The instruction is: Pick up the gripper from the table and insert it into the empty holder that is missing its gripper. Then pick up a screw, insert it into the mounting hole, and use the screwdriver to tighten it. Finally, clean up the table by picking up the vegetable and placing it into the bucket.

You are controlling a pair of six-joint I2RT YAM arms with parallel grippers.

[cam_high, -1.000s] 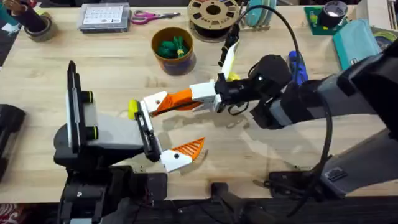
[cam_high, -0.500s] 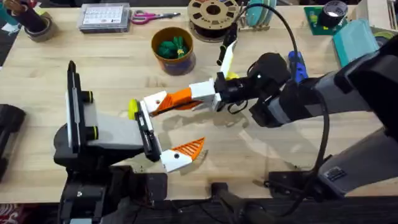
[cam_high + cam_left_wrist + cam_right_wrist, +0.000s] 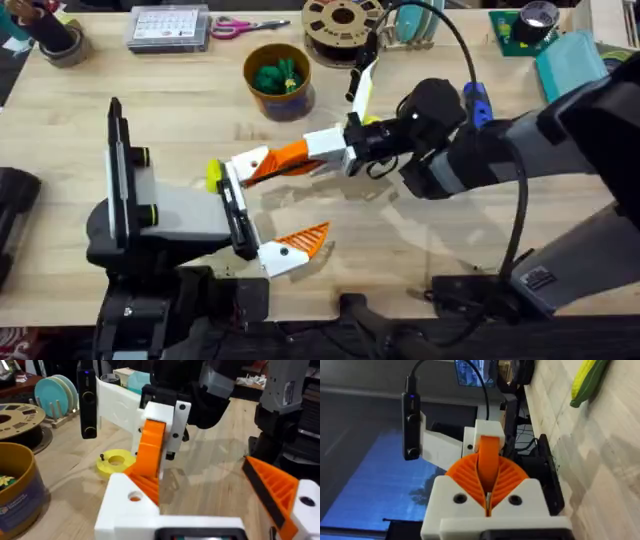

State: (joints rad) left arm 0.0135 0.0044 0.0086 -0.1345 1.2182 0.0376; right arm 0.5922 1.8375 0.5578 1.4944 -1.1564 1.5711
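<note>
overhead, change: the right arm's wrist and elbow are edging slightly toward the far side of the table compared with a second ago, while the gripper (image 3: 288,155) it carries is hardly moving against the holder (image 3: 250,162).
overhead, right gripper (image 3: 325,152): it is reaching across the middle, pinching the orange wedge.
overhead, left gripper (image 3: 268,208): it is lying with fingers spread, the near finger wearing its orange pad (image 3: 305,238), the far finger being the bare holder.
overhead, other items: the screwdriver (image 3: 478,105) is lying behind the right arm; the vegetable (image 3: 278,75) is still lying on the table.
left wrist, contact: the gripper (image 3: 152,450) is standing tilted, its lower end touching the holder (image 3: 127,505) just beside the mounting hole (image 3: 134,496); the yellow ring (image 3: 116,462) is lying near behind.
right wrist, grip: the ribbed pads (image 3: 465,477) are pressing together on the gripper (image 3: 489,457).
judgement, step: the arm is likely adjusting angle rather than advancing; the wedge is not looking fully seated.
judgement, meaning: insertion is continuing; screw and tightening are still pending.
</note>
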